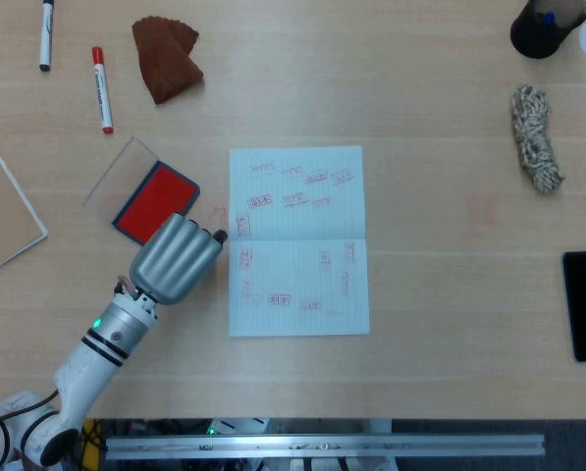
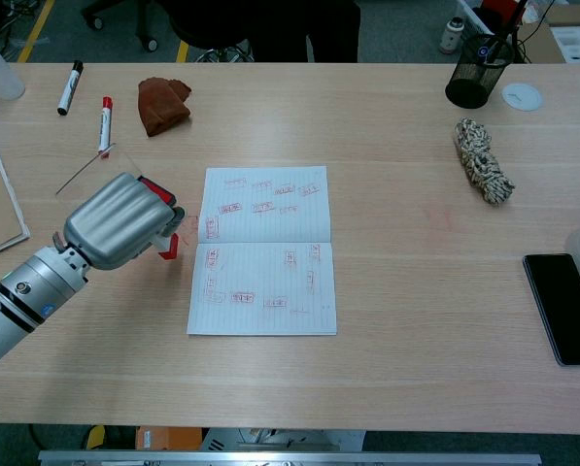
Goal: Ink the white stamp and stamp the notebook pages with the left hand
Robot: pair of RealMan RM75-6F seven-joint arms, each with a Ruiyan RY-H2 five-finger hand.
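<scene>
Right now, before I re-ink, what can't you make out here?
- Stamp: chest view shows only a red bit under the left hand; head view hides it behind the fingers.
- Ink pad: near corner covered by the hand in both views.
- Notebook prints: too small to read.
- Right hand: a pale edge, cropped, chest view.

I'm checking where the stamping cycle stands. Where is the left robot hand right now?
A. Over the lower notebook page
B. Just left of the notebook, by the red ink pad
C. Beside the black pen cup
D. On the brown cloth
B: the left robot hand sits off the notebook's left edge, overlapping the near corner of the red ink pad.
</scene>
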